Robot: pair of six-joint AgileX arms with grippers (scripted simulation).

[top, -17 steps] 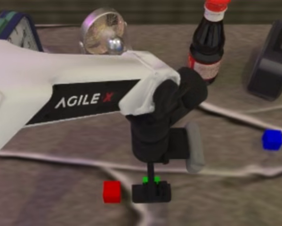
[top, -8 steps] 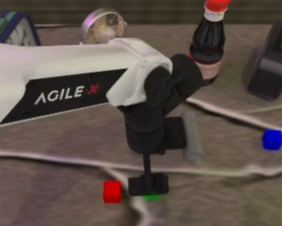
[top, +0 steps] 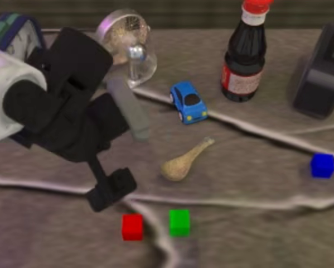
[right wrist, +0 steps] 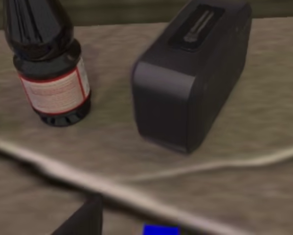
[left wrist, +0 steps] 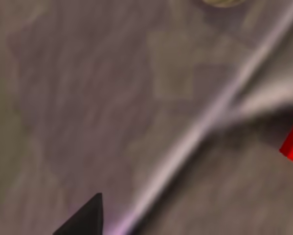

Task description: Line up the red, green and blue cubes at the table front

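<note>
At the left of the table (top: 38, 245) the left gripper (top: 111, 190) hung above the cloth, up and to the left of the red cube (top: 132, 227), and it carried nothing; whether its fingers were apart or together I cannot tell. The red cube sat near the table front, and the green cube (top: 179, 221) stood just beside it on the right, with a small gap and at almost the same depth, so these two already made the start of a line. Behind them lay a pale drumstick-shaped toy (top: 184, 162) and a blue toy car (top: 188, 103), and farther back a dark bottle with a red cap (top: 245, 56) and a black box (top: 321, 72). The blue cube (top: 322, 165) rested well apart at the right side, farther from the front than the other two. The right gripper did not show in the top view; only a dark fingertip appeared in its wrist view, close to the blue cube, and its state I cannot tell. I judged that the green cube was placed and that the blue cube was the remaining step: the right arm probably had to descend over it, close on it, and bring it to the right of the green one. Compared with half a second before, the left gripper had left the green cube and pulled back to the left.
</note>
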